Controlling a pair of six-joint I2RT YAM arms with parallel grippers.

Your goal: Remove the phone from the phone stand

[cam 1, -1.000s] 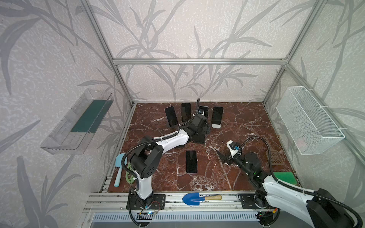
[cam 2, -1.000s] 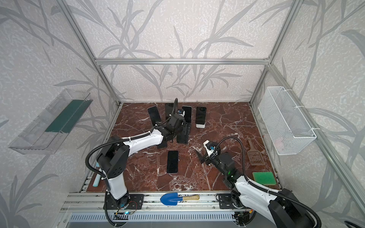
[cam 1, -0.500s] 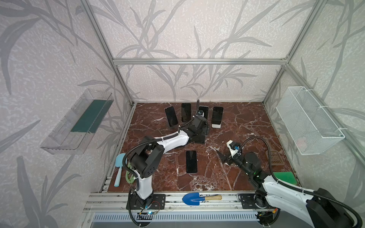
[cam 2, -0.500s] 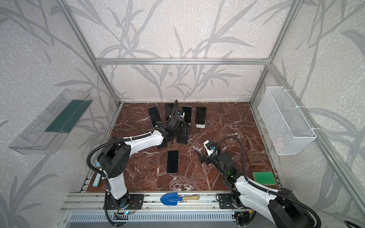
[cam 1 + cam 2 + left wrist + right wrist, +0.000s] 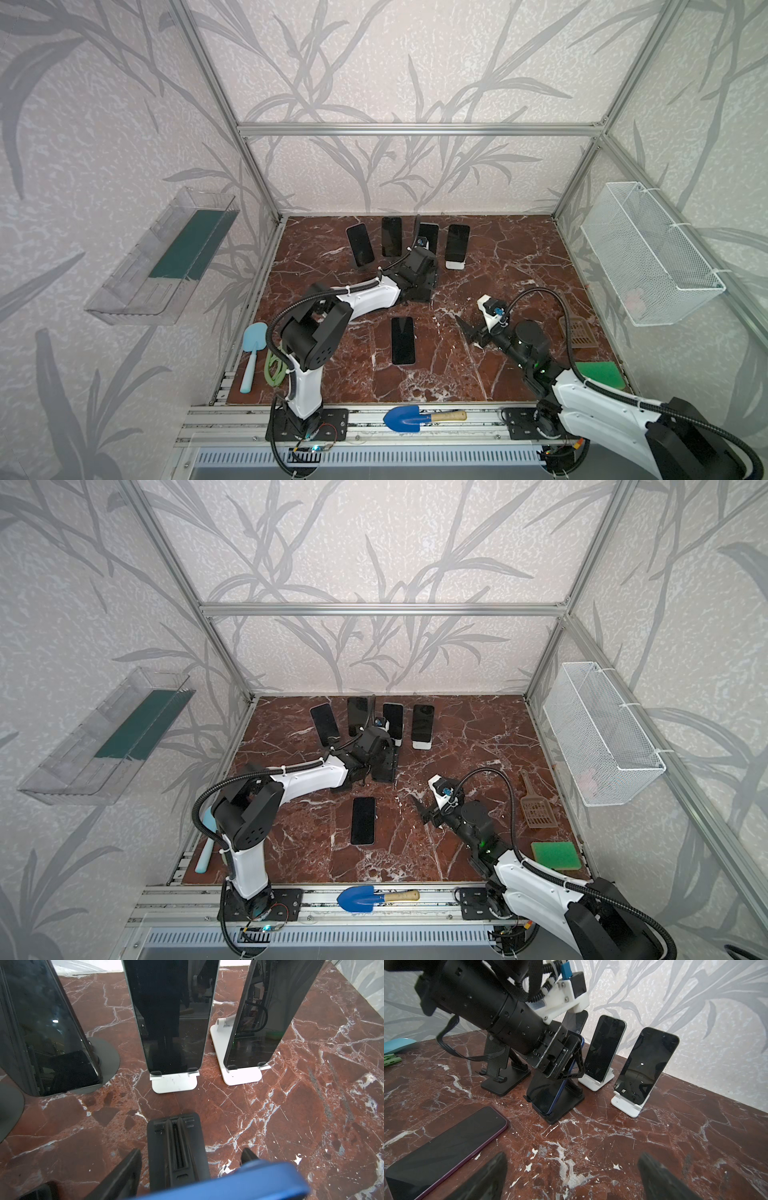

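A blue-edged phone (image 5: 550, 1097) leans on a black phone stand (image 5: 566, 1105) in the middle of the marble floor. My left gripper (image 5: 566, 1064) sits over the phone's upper end, a finger on each side of it. In the left wrist view the phone (image 5: 228, 1182) is a blurred blue band across the near edge, with the phone stand (image 5: 176, 1147) below it and my left gripper (image 5: 190, 1153) astride both. I cannot see whether the fingers press on the phone. In both top views the left gripper (image 5: 424, 270) (image 5: 382, 758) hides the phone. My right gripper (image 5: 573, 1157) (image 5: 467, 328) is open and holds nothing, low over the floor in front.
Four more phones (image 5: 360, 245) (image 5: 391, 236) (image 5: 457, 245) stand on stands at the back. An empty black stand (image 5: 500, 1072) is beside the left arm. A purple-edged phone (image 5: 403, 340) lies flat in front. At the edges are a brown scoop (image 5: 577, 332), a green sponge (image 5: 598, 370) and a blue shovel (image 5: 411, 417).
The left gripper's fingers have drawn closer together around the phone's upper end. The right arm has not moved.
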